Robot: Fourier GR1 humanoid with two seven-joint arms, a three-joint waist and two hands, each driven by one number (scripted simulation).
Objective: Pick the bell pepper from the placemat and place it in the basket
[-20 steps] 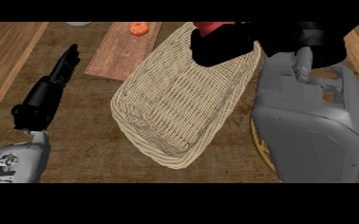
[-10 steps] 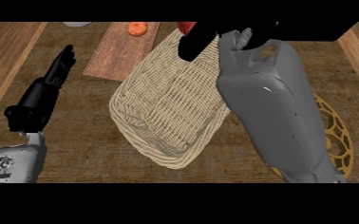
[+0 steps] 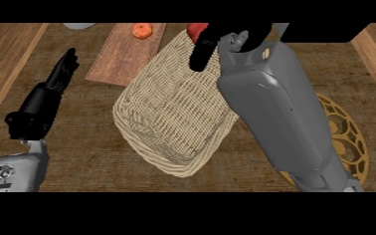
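A red bell pepper (image 3: 195,29), only partly visible, sits in the curled fingers (image 3: 200,55) of the robot's right hand (image 3: 231,32), held over the far rim of the woven basket (image 3: 172,112). The tan, oval basket lies on the wooden surface (image 3: 88,129) with nothing visible inside it. Beside it, a brown placemat (image 3: 121,57) carries a small orange item (image 3: 141,30). The left hand (image 3: 47,97) rests at the view's left, fingers straight.
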